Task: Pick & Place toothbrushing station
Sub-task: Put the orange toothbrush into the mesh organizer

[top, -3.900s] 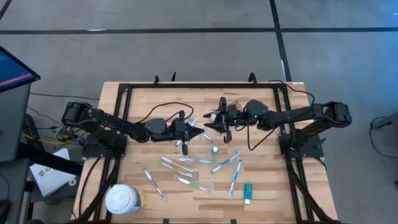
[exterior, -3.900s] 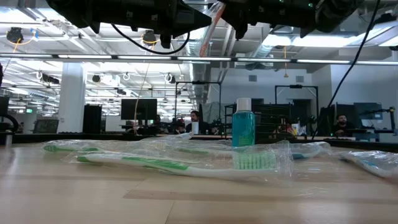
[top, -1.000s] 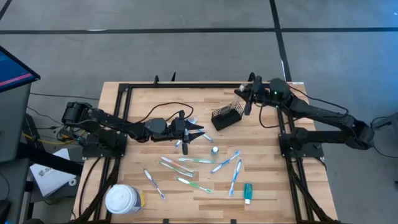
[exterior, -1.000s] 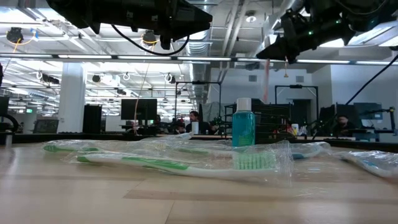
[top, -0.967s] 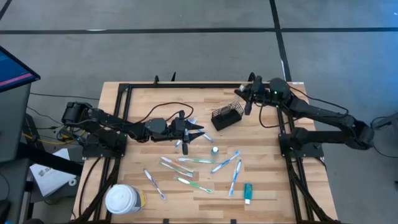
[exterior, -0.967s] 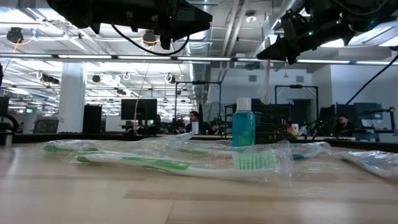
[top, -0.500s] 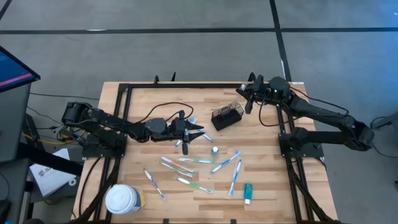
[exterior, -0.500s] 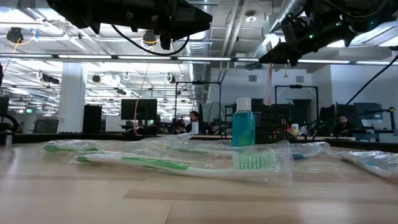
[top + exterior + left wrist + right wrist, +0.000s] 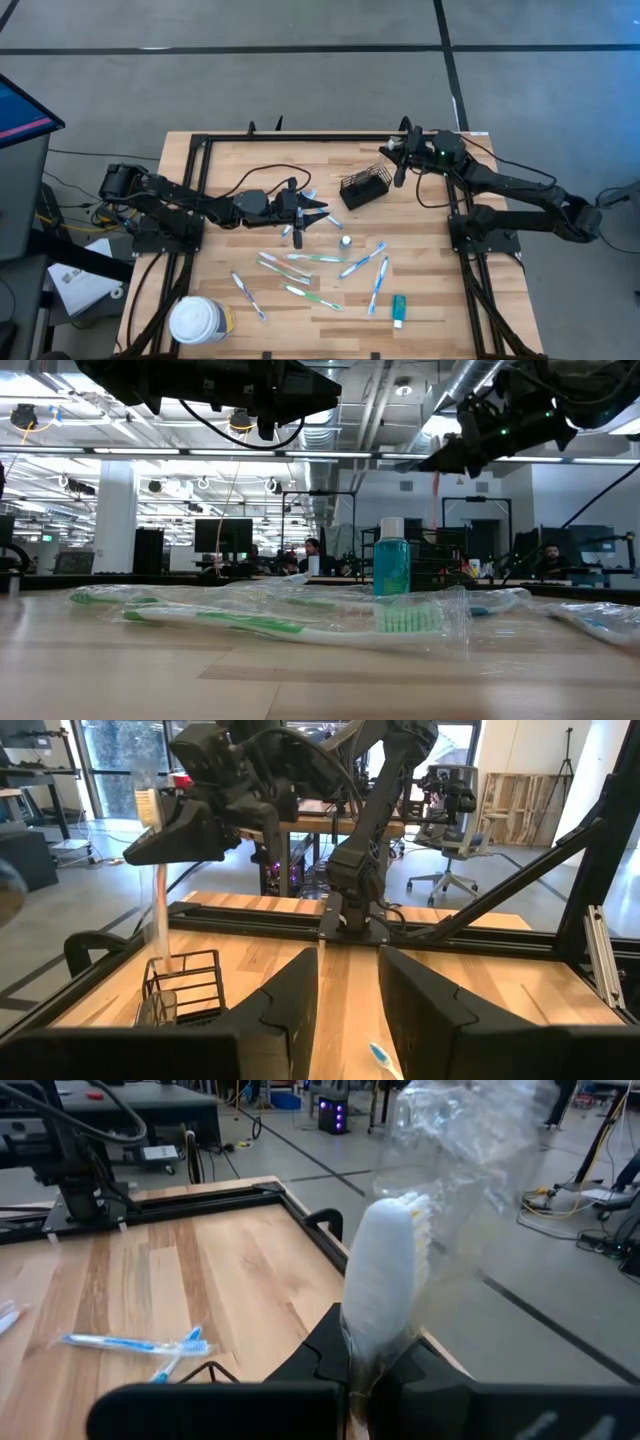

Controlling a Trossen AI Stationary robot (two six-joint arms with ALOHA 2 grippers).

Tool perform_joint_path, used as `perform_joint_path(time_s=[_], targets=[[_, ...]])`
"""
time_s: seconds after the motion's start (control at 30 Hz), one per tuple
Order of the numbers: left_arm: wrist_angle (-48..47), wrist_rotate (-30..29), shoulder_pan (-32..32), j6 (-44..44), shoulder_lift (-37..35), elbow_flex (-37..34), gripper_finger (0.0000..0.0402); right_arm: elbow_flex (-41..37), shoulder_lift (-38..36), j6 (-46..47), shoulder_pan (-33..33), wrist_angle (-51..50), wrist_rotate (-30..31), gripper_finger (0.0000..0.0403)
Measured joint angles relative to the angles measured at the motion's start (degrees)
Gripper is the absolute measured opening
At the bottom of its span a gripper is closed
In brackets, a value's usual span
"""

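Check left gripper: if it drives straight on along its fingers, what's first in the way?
Probably nothing on the table. The left gripper points across bare wood; the caddy sits off to one side. First in line looks like the right arm's base, though depth is unclear.

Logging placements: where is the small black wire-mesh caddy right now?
In the high view, the black wire-mesh caddy sits on the wooden table's far half, right of centre, beside the right gripper, above the scattered toothbrushes.

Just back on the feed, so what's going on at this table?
The right claw is shut on a wrapped toothbrush, held upright above the black wire caddy at the table's far side. The left claw hovers mid-table, holding nothing. Several wrapped toothbrushes and a teal tube lie loose on the wood.
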Motion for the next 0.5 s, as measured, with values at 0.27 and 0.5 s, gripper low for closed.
perform_joint_path(time_s=[0.27, 0.5], targets=[[0.0, 0.0, 0.0, 0.0, 0.0, 0.0, 0.0104, -4.0, 0.0, 0.0, 0.0, 3.7, 0.0, 0.0000], [0.0, 0.0, 0.0, 0.0, 0.0, 0.0, 0.0104, -8.1, 0.0, 0.7, -0.5, 9.7, 0.2, 0.0000]])
